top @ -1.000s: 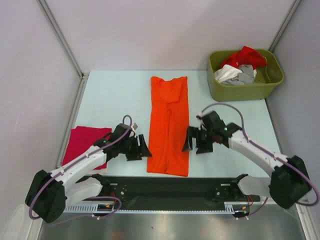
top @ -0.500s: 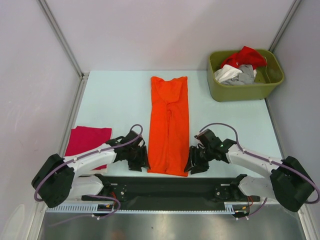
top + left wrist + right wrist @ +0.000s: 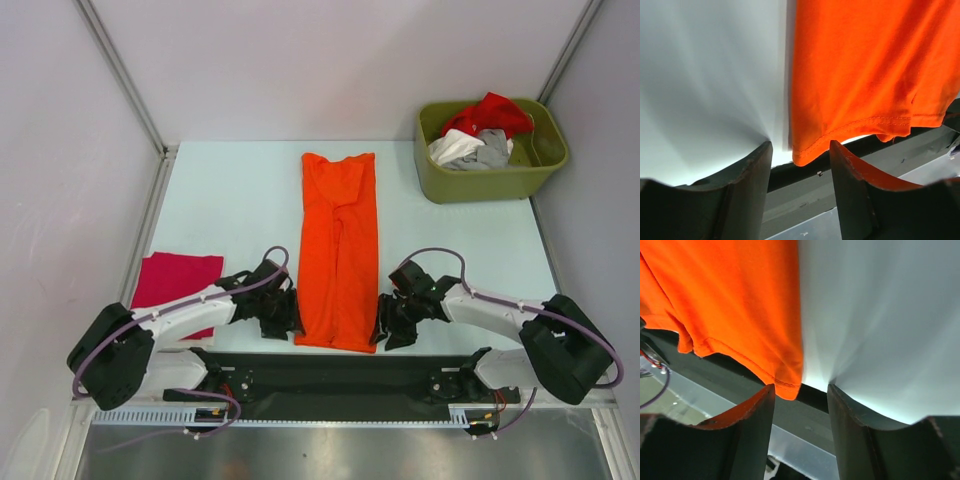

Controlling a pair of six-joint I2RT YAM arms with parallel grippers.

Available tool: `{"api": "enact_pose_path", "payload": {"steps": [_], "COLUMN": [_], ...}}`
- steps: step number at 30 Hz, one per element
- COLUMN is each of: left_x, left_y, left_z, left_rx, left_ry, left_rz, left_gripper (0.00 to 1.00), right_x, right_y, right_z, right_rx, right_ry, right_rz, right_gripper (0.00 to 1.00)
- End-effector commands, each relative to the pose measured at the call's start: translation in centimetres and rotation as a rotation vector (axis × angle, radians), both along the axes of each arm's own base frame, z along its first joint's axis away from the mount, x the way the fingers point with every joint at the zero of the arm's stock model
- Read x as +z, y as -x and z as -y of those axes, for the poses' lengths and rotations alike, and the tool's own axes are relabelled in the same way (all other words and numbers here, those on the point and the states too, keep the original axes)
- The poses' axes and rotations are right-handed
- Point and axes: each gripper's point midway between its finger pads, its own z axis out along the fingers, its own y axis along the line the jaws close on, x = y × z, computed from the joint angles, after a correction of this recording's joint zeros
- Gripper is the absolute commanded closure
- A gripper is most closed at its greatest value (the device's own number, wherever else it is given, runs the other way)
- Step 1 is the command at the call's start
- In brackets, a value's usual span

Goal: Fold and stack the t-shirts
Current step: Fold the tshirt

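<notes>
The orange t-shirt (image 3: 340,250) lies flat in a long narrow fold down the middle of the table, its hem at the near edge. My left gripper (image 3: 285,322) is open at the hem's near left corner (image 3: 805,155), which sits between the fingers. My right gripper (image 3: 387,327) is open at the near right corner (image 3: 787,385), also between the fingers. A folded magenta-red t-shirt (image 3: 175,285) lies at the near left. Red, white and grey tees (image 3: 478,135) are heaped in the bin.
The olive-green bin (image 3: 495,180) stands at the back right corner. A black rail (image 3: 340,375) runs along the table's near edge, just under the shirt's hem. Metal frame posts rise at the back left and right.
Both grippers have moved toward the near edge, from beside the shirt's middle down to its two hem corners. The shirt has not moved.
</notes>
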Motion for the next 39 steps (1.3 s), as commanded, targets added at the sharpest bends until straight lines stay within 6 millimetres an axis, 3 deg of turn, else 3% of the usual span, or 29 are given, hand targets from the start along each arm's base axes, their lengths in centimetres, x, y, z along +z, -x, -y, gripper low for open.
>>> {"api": "enact_pose_path", "payload": {"steps": [1, 11, 13, 19, 20, 32, 35, 38, 39], "left_x": [-0.8, -2.4, -2.6, -2.8, -2.9, -2.8, -1.8, 0.5, 1.6], "left_y": [0.4, 2.5, 2.7, 3.2, 3.3, 5.3, 5.3, 4.0, 3.1], "left_z": [0.2, -0.3, -0.4, -1.3, -1.3, -0.6, 0.0, 1.1, 1.5], "left_rx": [-0.002, -0.017, -0.025, -0.034, -0.036, -0.052, -0.057, -0.044, -0.026], "left_ry": [-0.006, 0.010, 0.008, 0.018, 0.027, 0.203, 0.265, 0.330, 0.359], "left_rz": [-0.021, -0.099, -0.103, -0.100, -0.099, -0.074, -0.050, 0.024, 0.055], "left_gripper": [0.45, 0.54, 0.61, 0.93, 1.00, 1.00, 1.00, 1.00, 1.00], "right_x": [0.2, -0.7, -1.1, -2.0, -2.0, -2.3, -1.3, 0.9, 2.5], "right_y": [-1.1, -0.7, -0.5, 0.1, 0.3, 2.3, 2.1, 0.7, -0.6], "right_z": [-0.9, -1.9, -1.8, -0.3, -0.2, 1.5, 1.0, 0.3, -0.4], "right_rx": [-0.010, 0.007, 0.008, -0.012, -0.010, 0.027, 0.028, 0.019, 0.012], "right_ry": [-0.008, -0.020, -0.014, 0.028, 0.022, -0.010, -0.050, -0.093, -0.124], "right_rz": [0.030, -0.004, -0.017, -0.021, -0.021, -0.009, 0.018, 0.069, 0.107], "right_gripper": [0.49, 0.52, 0.55, 0.88, 1.00, 1.00, 1.00, 1.00, 1.00]}}
